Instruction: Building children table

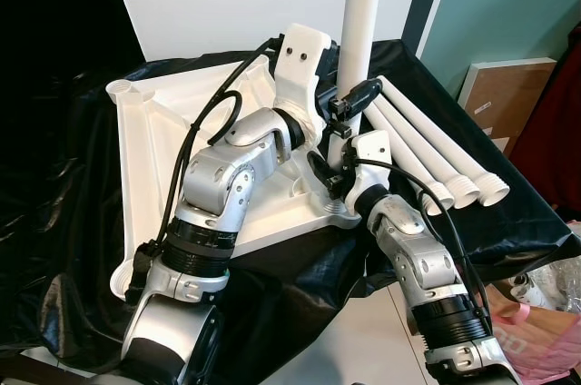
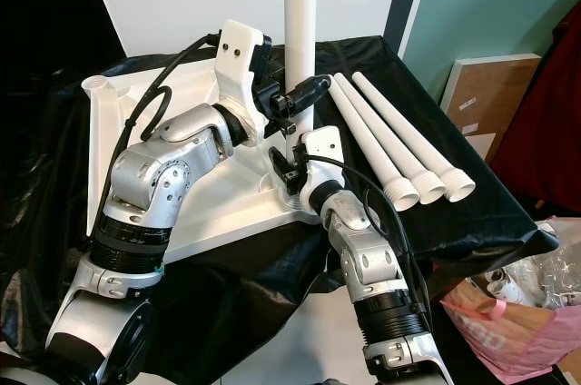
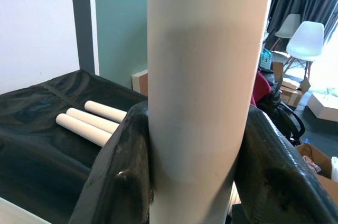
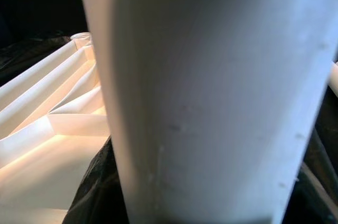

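We take the white tabletop (image 1: 163, 144) as our landmark: it lies upside down, ribs showing, on a black sheet (image 1: 73, 222) spread over a raised surface. At the tabletop's near right corner a white table leg (image 1: 363, 4) stands upright, rising out of the top of the head views. Our left gripper (image 1: 349, 99) reaches across above the tabletop and has its two black fingers (image 3: 119, 176) closed on either side of that leg, partway up it (the left wrist view shows the fingers pressed against the white tube on both sides). Our right gripper (image 1: 334, 167) sits lower on the same leg, just above the tabletop's corner; its black fingers sit against the tube, and in the right wrist view the leg (image 4: 211, 102) is very close, with dark finger edges on either side, so we read it as clamped on the leg too. Just to the right of the tabletop, three more white legs (image 1: 436, 153) lie side by side on the black sheet, their ribbed ends pointing toward us. Further right of the tabletop, off the sheet, a brown cardboard box (image 1: 504, 94) leans against a teal wall (image 1: 508, 4).
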Robot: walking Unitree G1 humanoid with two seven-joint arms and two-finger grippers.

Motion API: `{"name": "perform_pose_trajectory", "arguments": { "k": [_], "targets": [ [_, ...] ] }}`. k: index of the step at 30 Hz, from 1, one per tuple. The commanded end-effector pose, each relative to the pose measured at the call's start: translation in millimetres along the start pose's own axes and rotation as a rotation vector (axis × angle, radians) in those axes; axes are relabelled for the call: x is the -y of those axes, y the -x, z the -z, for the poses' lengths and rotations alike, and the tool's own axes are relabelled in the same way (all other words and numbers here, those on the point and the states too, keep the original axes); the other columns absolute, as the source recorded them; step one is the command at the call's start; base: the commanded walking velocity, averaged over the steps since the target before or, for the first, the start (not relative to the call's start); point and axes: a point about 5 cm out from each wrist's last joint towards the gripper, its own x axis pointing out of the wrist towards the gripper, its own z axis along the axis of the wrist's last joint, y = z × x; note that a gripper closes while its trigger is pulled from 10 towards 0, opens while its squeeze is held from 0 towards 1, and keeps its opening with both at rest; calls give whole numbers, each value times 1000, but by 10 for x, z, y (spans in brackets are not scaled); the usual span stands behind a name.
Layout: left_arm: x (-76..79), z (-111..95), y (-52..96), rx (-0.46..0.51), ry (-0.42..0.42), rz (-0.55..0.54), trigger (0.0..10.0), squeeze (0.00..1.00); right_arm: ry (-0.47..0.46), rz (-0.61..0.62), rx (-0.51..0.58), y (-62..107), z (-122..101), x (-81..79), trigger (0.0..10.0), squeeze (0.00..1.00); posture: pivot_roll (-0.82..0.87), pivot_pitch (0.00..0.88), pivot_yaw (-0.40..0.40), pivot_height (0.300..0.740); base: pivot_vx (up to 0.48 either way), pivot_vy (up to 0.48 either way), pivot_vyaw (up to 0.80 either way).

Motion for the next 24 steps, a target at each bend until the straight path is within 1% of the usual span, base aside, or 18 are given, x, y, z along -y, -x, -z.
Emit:
{"name": "perform_pose_trajectory", "arguments": {
  "k": [1, 2, 3, 6, 7, 8, 10, 11, 14, 15, 16, 17, 18, 20, 23, 24],
  "targets": [
    [171, -91, -76, 41, -8, 83, 10000, 0, -11, -5, -21, -11, 40, -45, 0, 0, -22, 47, -7, 740, 0, 0, 0],
    [173, -88, -75, 42, -9, 86, 10000, 0, -7, 5, -26, -11, 46, -28, 10000, 0, -24, 46, -5, 740, 0, 0, 0],
    [170, -84, -68, 51, 6, 86, 10000, 1000, -11, 16, -27, -7, 46, -7, 10000, 0, -24, 45, -5, 740, 0, 0, 0],
    [167, -82, -62, 58, 17, 86, 10000, 1000, -16, 23, -28, -6, 47, 7, 10000, 0, -25, 45, -5, 740, 0, 0, 0],
    [167, -89, -52, 77, 19, 87, 10000, 1000, -26, 43, -25, 0, 44, 39, 10000, 0, -25, 44, -5, 740, 0, 0, 0],
    [163, -98, -36, 97, 3, 82, 10000, 1000, -45, 66, -19, 6, 42, 74, 10000, 0, -26, 45, -4, 740, 0, 0, 0],
    [163, -98, -36, 97, 3, 82, 10000, 1000, -45, 66, -19, 6, 42, 74, 10000, 0, -26, 45, -4, 740, 0, 0, 0],
    [161, -105, -25, 109, -12, 79, 10000, 0, -57, 82, -16, 11, 42, 97, 10000, 0, -26, 45, -4, 740, 0, 0, 0],
    [161, -105, -25, 109, -12, 79, 10000, 0, -57, 82, -16, 11, 42, 97, 10000, 0, -26, 45, -4, 740, 0, 0, 0],
    [147, -116, 3, 142, -39, 59, 10000, 0, -74, 99, -15, 20, 48, 132, 10000, 0, -28, 43, -3, 740, 0, 0, 0],
    [132, -112, 39, 163, -49, 44, 10000, 0, -85, 113, -10, 32, 54, 166, 10000, 0, -28, 41, -1, 740, 0, 0, 0],
    [132, -112, 39, 163, -49, 44, 10000, 0, -85, 113, -10, 32, 54, 166, 10000, 0, -28, 41, -1, 740, 0, 0, 0],
    [117, -106, 70, 179, -49, 32, 10000, 0, -92, 126, -4, 43, 61, 196, 10000, 0, -29, 40, -1, 740, 0, 0, 0],
    [30, -19, 158, 178, -52, -38, 10000, 0, -112, 155, 10, 72, 95, 268, 10000, 0, -29, 34, 0, 740, 0, 0, 0],
    [-6, 32, 194, 168, -56, -66, 10000, 0, -112, 165, 18, 84, 109, 295, 10000, 0, -28, 32, -1, 740, 0, 0, 0],
    [-37, 91, 236, 156, -70, -94, 10000, 0, -118, 174, 22, 99, 133, 323, 10000, 0, -26, 29, -1, 740, 0, 0, 0]
  ]
}}
